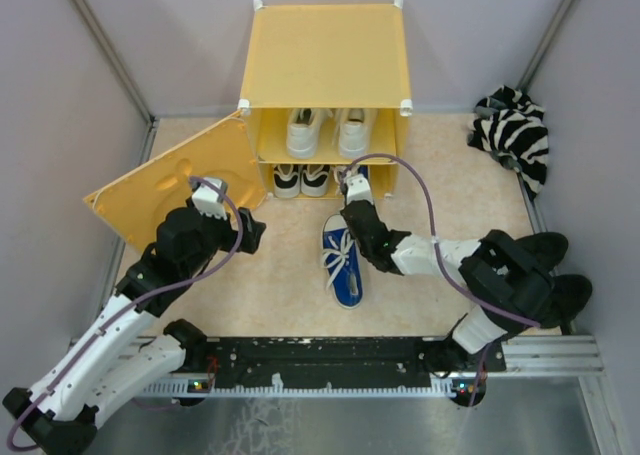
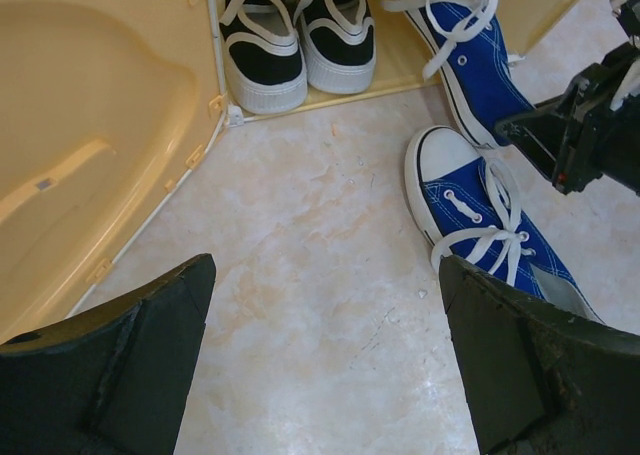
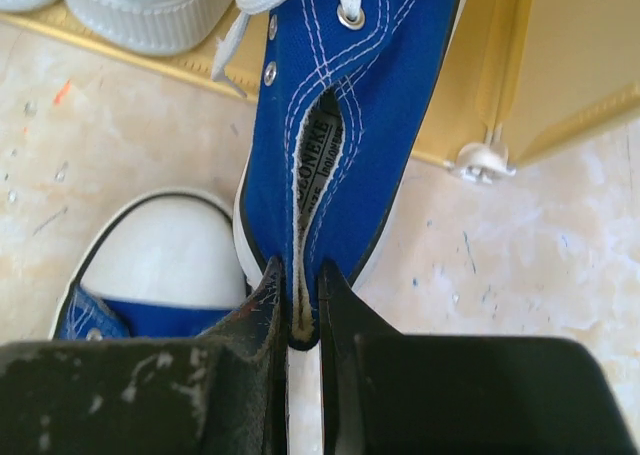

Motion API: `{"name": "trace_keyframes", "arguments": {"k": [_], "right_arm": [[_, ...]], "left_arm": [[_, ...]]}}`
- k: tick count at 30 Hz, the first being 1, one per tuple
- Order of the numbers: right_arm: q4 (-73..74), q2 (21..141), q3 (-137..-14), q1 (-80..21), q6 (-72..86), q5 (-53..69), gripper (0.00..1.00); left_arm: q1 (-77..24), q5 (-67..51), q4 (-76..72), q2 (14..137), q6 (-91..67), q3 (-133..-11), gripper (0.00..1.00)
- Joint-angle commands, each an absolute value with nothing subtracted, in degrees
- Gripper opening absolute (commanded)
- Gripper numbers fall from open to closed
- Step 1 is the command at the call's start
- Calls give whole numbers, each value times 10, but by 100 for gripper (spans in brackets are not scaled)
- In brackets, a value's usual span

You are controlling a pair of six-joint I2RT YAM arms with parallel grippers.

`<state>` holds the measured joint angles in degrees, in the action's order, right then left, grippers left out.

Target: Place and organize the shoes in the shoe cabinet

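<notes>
At the cabinet [image 3: 580, 55] edge, the right gripper [image 3: 301, 280] pinches a blue shoe [image 3: 400, 75].

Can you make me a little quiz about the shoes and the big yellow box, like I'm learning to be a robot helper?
1. True or false: the white shoes sit on the upper shelf of the yellow cabinet.
2. What do the right arm's jaws pinch? A) the heel of a blue shoe B) a white shoe C) nothing at all
3. Fill in: ___ other blue shoe lies loose on the floor, outside the cabinet.
Key: 1 true; 2 A; 3 one.
</notes>
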<state>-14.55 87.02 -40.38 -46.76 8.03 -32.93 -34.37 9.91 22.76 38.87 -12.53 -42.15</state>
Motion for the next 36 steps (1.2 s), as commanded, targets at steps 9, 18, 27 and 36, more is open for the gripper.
{"name": "trace_keyframes", "arguments": {"k": [9, 18, 27, 36], "right_arm": [[-317, 961, -501, -392, 25, -330, 0], [-318, 1020, -550, -366, 3, -344, 0], [-292, 1039, -580, -354, 9, -397, 0], [-252, 1071, -622, -339, 13, -423, 14]], "left_arm": [[-345, 105, 214, 402, -113, -434, 99], [-345, 104, 213, 410, -113, -433, 99], [-345, 105, 216, 411, -114, -432, 99], [-345, 105, 217, 411, -115, -428, 99]]}}
